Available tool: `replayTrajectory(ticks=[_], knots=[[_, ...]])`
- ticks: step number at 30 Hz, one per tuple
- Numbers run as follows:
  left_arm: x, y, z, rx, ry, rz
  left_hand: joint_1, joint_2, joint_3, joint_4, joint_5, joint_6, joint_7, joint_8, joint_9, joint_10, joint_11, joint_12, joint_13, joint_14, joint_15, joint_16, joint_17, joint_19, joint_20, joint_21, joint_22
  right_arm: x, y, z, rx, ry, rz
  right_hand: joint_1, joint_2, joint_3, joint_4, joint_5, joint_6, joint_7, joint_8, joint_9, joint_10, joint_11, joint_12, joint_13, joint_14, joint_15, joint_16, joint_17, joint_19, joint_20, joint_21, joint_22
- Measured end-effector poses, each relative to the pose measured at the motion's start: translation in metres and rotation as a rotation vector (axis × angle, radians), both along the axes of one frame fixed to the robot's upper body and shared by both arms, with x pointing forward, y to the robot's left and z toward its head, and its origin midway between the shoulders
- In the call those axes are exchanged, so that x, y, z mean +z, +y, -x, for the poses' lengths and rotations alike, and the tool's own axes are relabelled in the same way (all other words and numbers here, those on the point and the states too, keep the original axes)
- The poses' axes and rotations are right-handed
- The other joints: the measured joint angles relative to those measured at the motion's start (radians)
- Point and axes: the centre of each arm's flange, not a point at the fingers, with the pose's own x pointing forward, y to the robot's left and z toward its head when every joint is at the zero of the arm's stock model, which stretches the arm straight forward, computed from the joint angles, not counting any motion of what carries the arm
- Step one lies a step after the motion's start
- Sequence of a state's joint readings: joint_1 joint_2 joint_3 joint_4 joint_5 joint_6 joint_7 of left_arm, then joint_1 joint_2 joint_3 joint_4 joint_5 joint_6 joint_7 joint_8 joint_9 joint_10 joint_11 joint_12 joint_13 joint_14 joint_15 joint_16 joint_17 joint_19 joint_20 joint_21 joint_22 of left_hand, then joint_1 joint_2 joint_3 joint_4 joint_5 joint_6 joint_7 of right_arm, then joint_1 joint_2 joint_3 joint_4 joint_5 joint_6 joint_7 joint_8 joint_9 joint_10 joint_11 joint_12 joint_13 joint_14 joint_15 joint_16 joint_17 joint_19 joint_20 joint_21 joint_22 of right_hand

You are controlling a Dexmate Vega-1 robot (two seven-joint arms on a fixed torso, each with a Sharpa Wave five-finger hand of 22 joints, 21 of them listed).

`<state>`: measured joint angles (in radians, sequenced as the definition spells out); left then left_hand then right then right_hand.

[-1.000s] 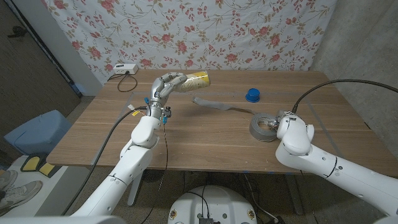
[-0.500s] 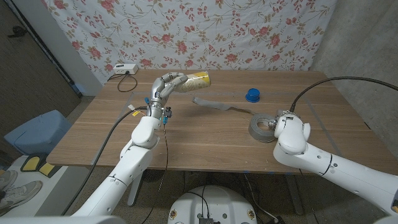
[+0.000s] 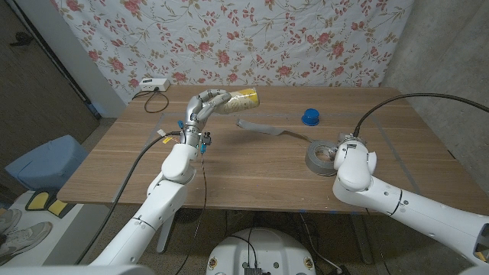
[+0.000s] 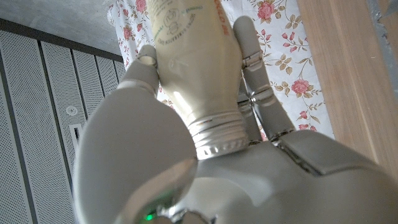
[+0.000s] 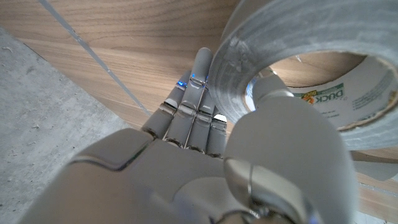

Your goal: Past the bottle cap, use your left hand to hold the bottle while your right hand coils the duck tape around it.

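My left hand (image 3: 200, 108) grips a yellowish, uncapped bottle (image 3: 244, 98) near its threaded neck (image 4: 214, 134) and holds it sideways above the table's far left. A grey strip of tape (image 3: 263, 127) runs across the tabletop to the duct tape roll (image 3: 319, 158) on the table's right. My right hand (image 5: 186, 155) holds that roll (image 5: 298, 68), thumb through its hole and fingers on the outside. In the head view my right forearm hides most of the hand. The blue bottle cap (image 3: 309, 116) lies on the table between bottle and roll, further back.
A white box (image 3: 155, 84) with a cable sits at the table's back left corner. A floral curtain (image 3: 306, 46) hangs behind the table (image 3: 252, 172). A blue bin (image 3: 46, 160) stands on the floor to the left.
My right arm has shifted slightly to the left. The left hand and bottle have stayed still.
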<state>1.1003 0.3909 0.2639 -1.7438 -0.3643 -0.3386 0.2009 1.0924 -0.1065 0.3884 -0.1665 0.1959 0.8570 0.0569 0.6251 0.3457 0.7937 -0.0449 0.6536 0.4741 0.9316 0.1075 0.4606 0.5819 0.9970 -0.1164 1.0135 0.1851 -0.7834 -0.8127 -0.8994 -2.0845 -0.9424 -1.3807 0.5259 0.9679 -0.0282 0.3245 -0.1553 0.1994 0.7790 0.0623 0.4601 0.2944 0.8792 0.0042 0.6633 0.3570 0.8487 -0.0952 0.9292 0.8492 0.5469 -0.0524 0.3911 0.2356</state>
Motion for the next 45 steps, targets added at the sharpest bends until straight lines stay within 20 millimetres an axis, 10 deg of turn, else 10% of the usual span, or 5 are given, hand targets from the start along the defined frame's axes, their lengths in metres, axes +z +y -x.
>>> replayTrajectory(ticks=[22, 45], knots=[[-0.002, 0.002, 0.003, 0.006, -0.001, -0.004, -0.002, 0.002, 0.017, 0.003, -0.004, 0.0, 0.0, -0.004, 0.001, 0.004, 0.004, 0.0, 0.0, 0.002, 0.002, -0.009, 0.014, 0.0, 0.0, 0.008, 0.0, -0.039, 0.002, 0.005, 0.008, -0.412, 0.054, 0.012, -0.012, -0.031, 0.024, 0.027, -0.007, -0.008, 0.047, 0.067, -0.023, -0.026, 0.098, 0.02, -0.006, -0.005, -0.05, 0.069, -0.033, 0.005, 0.031, 0.023], [-0.012, 0.009, -0.005, -0.001, 0.02, 0.005, -0.002, 0.002, 0.021, 0.003, -0.005, 0.0, 0.0, -0.007, 0.004, 0.004, 0.004, 0.0, 0.0, 0.003, 0.003, -0.022, 0.028, 0.0, 0.0, 0.023, -0.002, 0.016, 0.008, 0.042, -0.061, -1.176, 0.204, 0.018, -0.018, -0.049, 0.031, 0.049, 0.029, -0.047, 0.055, 0.103, -0.023, -0.026, 0.123, 0.02, 0.002, -0.013, -0.075, 0.112, -0.037, 0.001, 0.057, 0.024]])
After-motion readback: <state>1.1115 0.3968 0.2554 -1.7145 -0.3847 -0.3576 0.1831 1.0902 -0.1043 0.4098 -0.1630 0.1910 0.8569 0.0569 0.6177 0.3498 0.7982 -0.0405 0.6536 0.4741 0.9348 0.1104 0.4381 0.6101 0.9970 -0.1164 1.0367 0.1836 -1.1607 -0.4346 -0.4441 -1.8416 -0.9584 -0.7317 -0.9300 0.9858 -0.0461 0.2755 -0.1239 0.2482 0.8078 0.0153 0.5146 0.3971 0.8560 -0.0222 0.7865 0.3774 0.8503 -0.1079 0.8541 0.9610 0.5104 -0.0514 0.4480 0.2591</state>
